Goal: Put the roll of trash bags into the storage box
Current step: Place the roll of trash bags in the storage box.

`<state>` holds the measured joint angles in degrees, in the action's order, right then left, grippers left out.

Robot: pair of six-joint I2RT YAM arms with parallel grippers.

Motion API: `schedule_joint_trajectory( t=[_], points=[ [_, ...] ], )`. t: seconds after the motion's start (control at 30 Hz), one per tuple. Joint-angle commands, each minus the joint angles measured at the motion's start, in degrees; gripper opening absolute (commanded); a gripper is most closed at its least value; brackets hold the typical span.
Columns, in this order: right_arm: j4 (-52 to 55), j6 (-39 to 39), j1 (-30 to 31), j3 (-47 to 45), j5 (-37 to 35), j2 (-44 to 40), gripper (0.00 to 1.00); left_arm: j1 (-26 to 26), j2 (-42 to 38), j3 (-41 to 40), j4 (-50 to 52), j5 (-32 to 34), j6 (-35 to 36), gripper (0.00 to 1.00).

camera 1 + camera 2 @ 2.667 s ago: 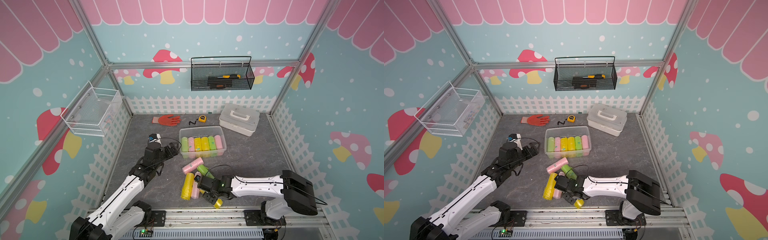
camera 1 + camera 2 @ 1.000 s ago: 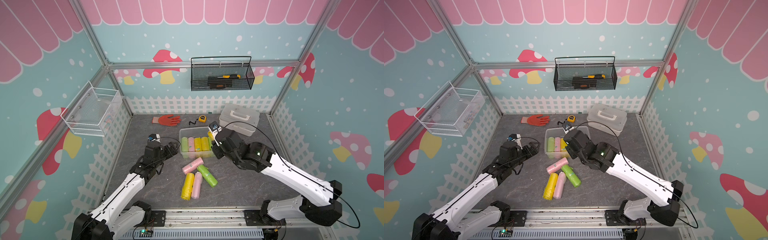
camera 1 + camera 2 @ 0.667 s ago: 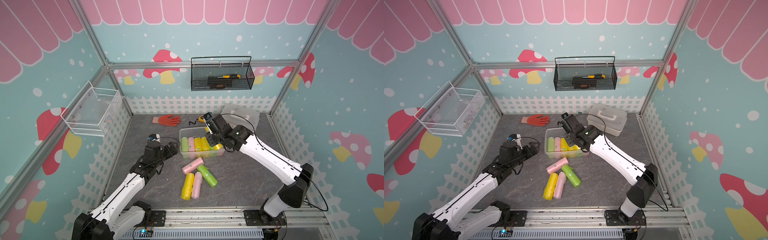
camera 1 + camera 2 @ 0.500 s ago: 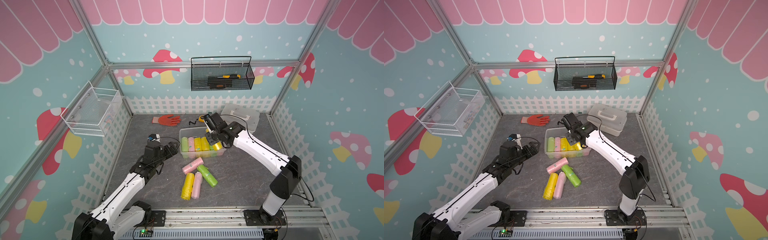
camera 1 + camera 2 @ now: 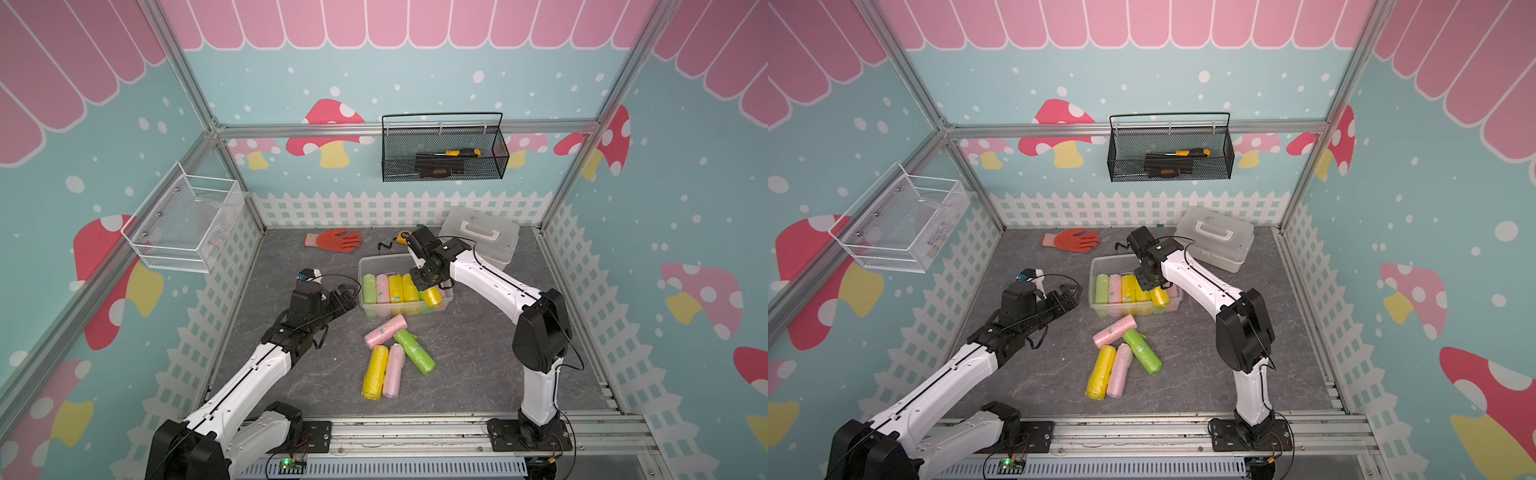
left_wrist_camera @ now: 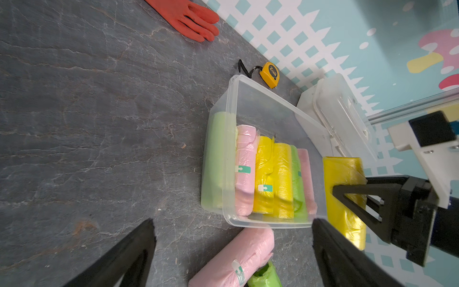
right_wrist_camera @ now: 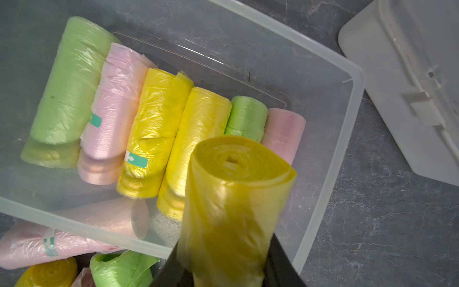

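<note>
Since the earliest frame the right arm has swung from the loose rolls [image 5: 372, 372] to the box [image 5: 365, 261], bringing a yellow roll [image 7: 236, 198]; the left arm has barely stirred. Right pincer [image 7: 223, 251]: pinching the roll near one end, with the free end projecting beyond the fingertips over the box's end next to the white case [image 7: 409, 74]. Below the pincer six rolls lie side by side across the box. Beyond their ends, ahead of the fingertips, a strip of bare box floor remains. Left pincer [image 5: 347, 294]: spread wide and empty, well off to the box's other side.

Step in hand, as judged: the release. It is best done by lowering until the roll is inside the walls and keeping it parallel to the row. Letting go low should make it settle rather than bounce over the rim.

Not resolved:
- the fingertips, masked by the blurred roll in the right wrist view;
- whether the roll touches the rolls beneath;
- the box corner under the wrist in both top views.
</note>
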<state>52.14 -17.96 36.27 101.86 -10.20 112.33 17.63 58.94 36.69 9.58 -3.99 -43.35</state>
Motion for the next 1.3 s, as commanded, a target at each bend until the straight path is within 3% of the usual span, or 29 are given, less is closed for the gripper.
schedule_joint_trajectory(
  t=[0.0,0.43,0.87,1.27],
  points=[
    [0.95,-2.01,-1.01,0.53,1.83,2.67,0.07,-0.58,-0.05,1.55,-0.21,-0.92,-0.66,0.99],
    [1.56,-2.70,-3.84,1.88,3.15,8.00,0.08,-0.67,-0.31,1.28,-0.26,-1.37,-1.12,0.99],
    [3.12,-4.39,-5.93,10.20,2.47,14.56,0.05,-1.32,-0.58,1.38,-0.40,-0.99,-0.46,0.99],
    [3.50,-4.53,-7.09,12.22,2.29,15.16,0.06,-1.53,-0.10,1.63,-0.62,-1.52,-0.51,0.99]
  ],
)
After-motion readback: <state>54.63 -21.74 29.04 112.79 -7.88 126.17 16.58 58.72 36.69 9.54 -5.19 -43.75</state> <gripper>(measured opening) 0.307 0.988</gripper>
